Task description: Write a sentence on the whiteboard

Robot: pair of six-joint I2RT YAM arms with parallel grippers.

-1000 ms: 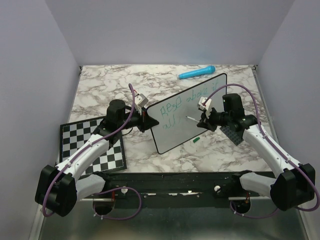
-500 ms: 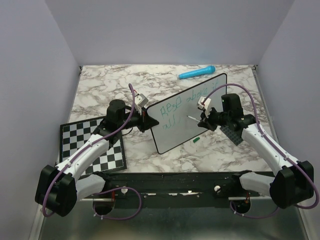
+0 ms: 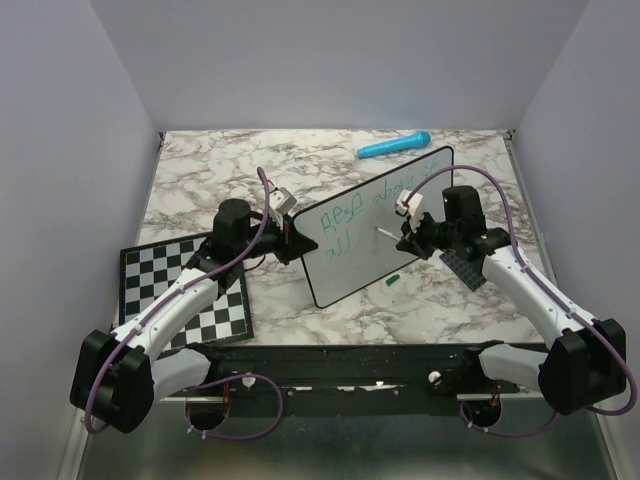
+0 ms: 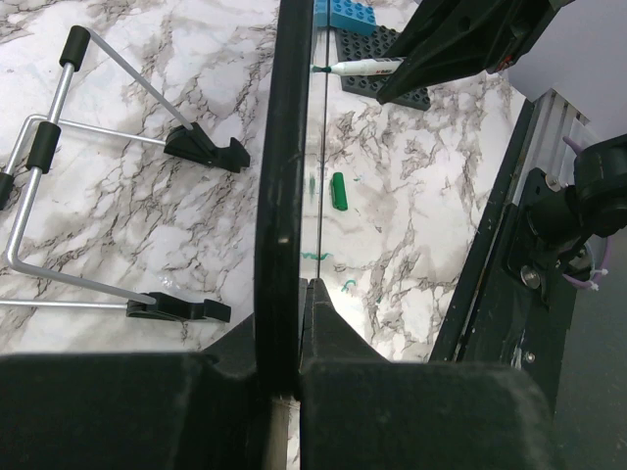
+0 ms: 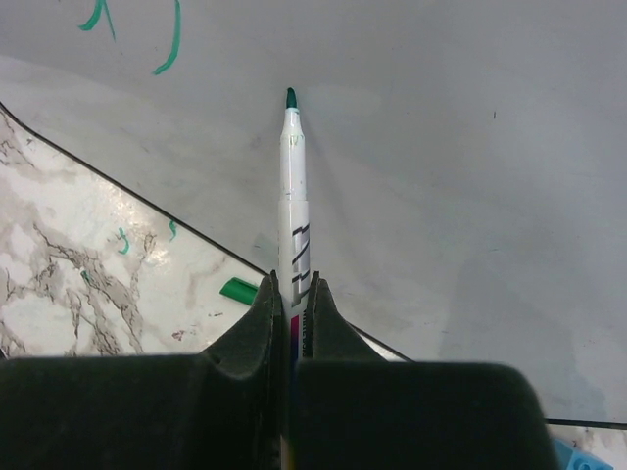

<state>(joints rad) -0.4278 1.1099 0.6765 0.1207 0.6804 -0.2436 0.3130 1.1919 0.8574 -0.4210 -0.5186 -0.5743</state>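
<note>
On the left, the left gripper [image 3: 290, 238] pinches the edge of the whiteboard [image 3: 365, 255], which stands tilted on the marble table [image 3: 200, 170] bearing the green sentence [image 3: 345, 215], while the right gripper [image 3: 408, 238] clamps a green marker [image 5: 292, 196] aimed at its face.

Where I work: a white, grey-veined marble-pattern table [image 3: 200, 170] between plain pale-lavender walls [image 3: 330, 60].
Walls rise at its far, left and right edges; a black metal rail [image 3: 340, 362] lines my near edge.
</note>
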